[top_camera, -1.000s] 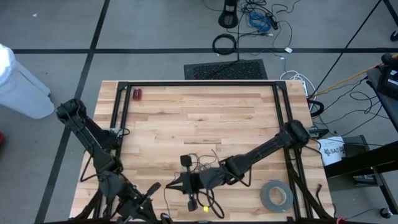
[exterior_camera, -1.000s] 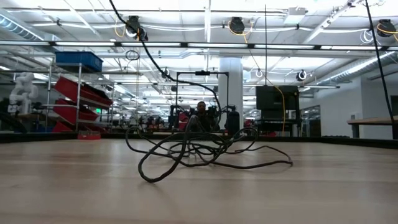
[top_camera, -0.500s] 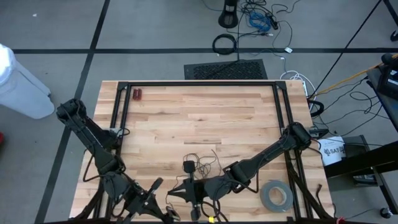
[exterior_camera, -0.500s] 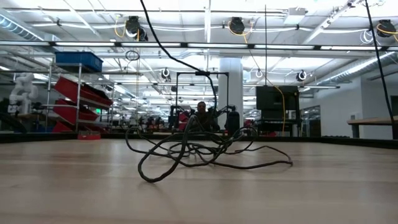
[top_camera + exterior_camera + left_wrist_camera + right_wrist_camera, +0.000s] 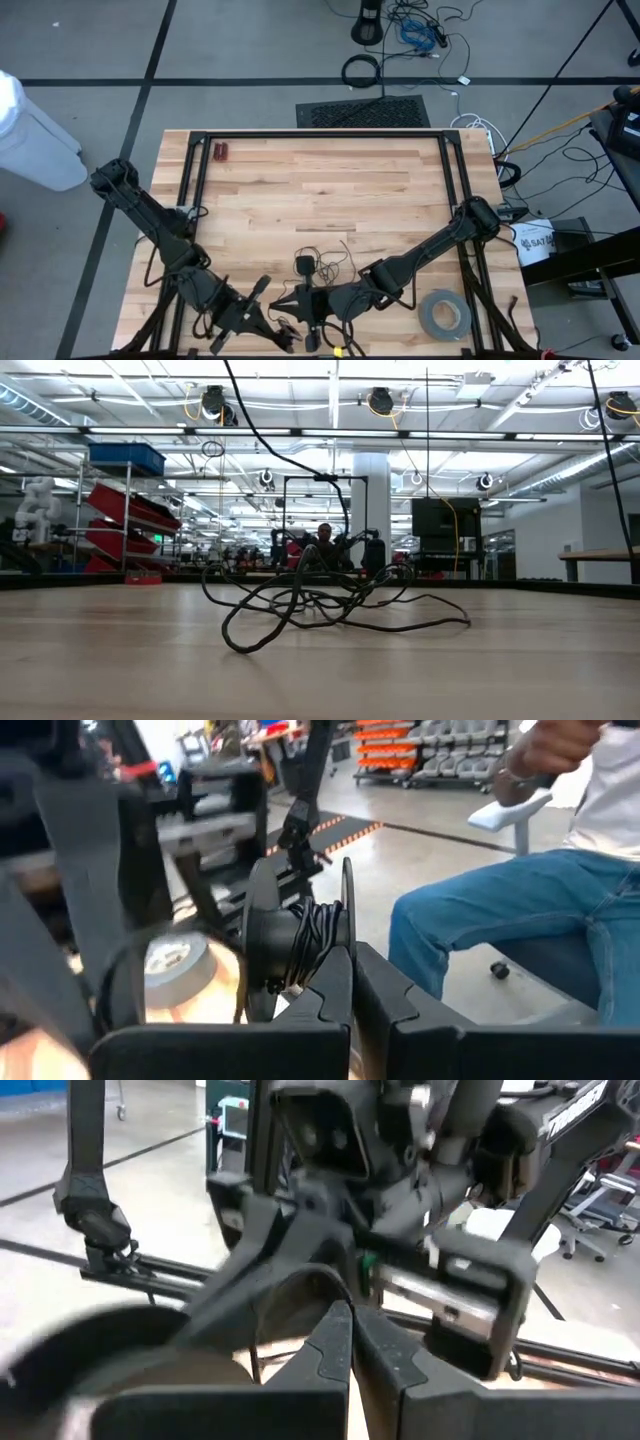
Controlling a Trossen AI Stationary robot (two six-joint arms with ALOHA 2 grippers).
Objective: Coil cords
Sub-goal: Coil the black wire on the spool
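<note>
The thin black cord lies as a loose tangle (image 5: 320, 600) on the wood table (image 5: 300, 190), near the front middle (image 5: 325, 262). One strand (image 5: 270, 440) rises from it out of the low view. More of the cord is wound on a small black spool (image 5: 295, 935) in front of my left gripper (image 5: 350, 955), which is shut at the table's near edge (image 5: 283, 335). My right gripper (image 5: 350, 1315) is shut just beyond it (image 5: 282, 304), pointing at the left one. My left gripper comes level at the spool, and its shut fingertips (image 5: 335, 970) meet the spool by one thin flange (image 5: 346, 890). The spool is lifted clear of the table, its axis level. My right gripper seems to pinch a thin strand (image 5: 318, 1272) at its fingertips; the contact itself is hidden.
A grey tape roll (image 5: 443, 313) lies at the near right. A red object (image 5: 220, 152) lies at the far left. A seated person (image 5: 520, 910) is beyond the table's edge.
My left gripper has swung along the near edge toward the table's right, closer to my right gripper. My right gripper has moved a little toward the near edge and up. The rising strand has shifted sideways in the low view; the tangle has stayed in place.
</note>
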